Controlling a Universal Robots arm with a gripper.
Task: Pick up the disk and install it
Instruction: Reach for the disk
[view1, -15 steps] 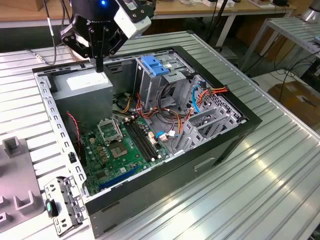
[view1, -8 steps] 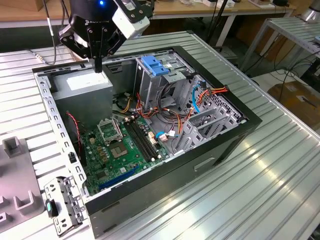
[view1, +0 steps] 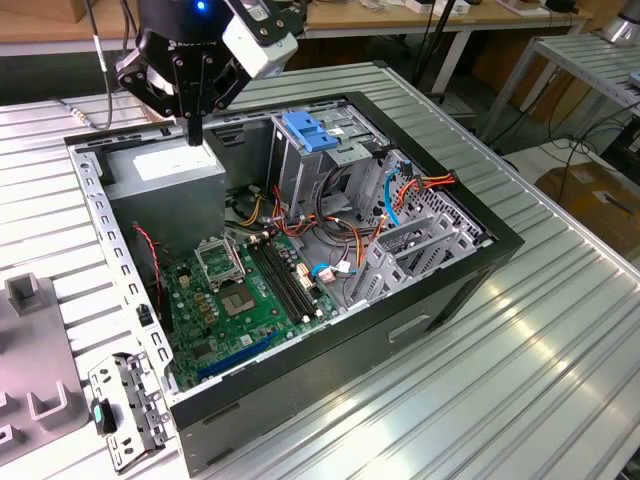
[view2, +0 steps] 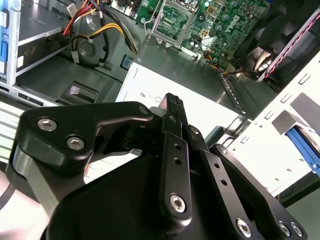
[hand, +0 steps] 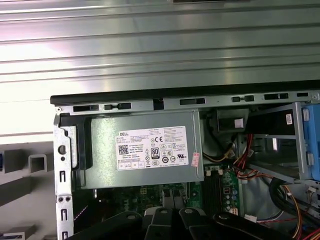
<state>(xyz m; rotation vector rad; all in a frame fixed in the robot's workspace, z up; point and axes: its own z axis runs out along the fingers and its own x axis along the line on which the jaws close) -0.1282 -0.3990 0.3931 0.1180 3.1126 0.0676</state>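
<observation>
Jaws look pressed together and empty as the gripper (view1: 193, 132) hangs over the power supply (view1: 165, 168) in the exterior view. In the second wrist view, a blue strip, probably the disk (view2: 305, 146), lies beyond the case wall (view2: 270, 160). In the first wrist view, the supply's label sits directly below; descending here risks striking its lid.
</observation>
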